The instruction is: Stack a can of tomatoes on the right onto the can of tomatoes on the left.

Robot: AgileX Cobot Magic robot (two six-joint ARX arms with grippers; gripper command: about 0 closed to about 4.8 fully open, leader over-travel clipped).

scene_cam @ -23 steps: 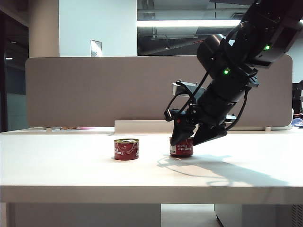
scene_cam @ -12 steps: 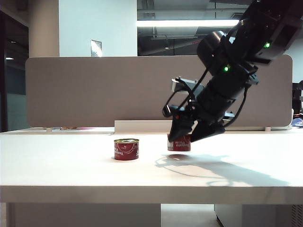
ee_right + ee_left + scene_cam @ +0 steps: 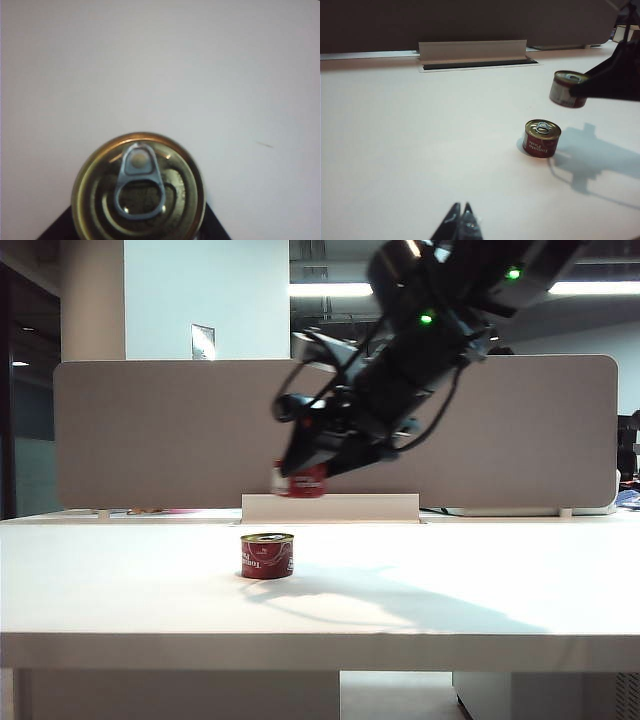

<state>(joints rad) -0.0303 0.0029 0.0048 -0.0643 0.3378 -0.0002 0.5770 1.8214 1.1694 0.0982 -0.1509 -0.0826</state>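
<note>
1. One can (image 3: 301, 480) is off the table (image 3: 480, 590); your right gripper (image 3: 312, 462) is clamped on it, high in the air.
2. Your target can (image 3: 267, 555) stands below, slightly left of the carried one.
3. Your left gripper (image 3: 460, 222) sits pinched together, well away.
4. You have aligning, lowering and releasing left.

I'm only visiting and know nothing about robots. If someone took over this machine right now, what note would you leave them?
Right gripper: shut on the lifted can, held in the air, above and slightly right of the can on the table.
Left gripper: shut, holding nothing, low over the table, away from both cans.
Done: the right-hand can is picked up and carried over.
Left: centre it over the standing can, lower it on, let go.
</note>
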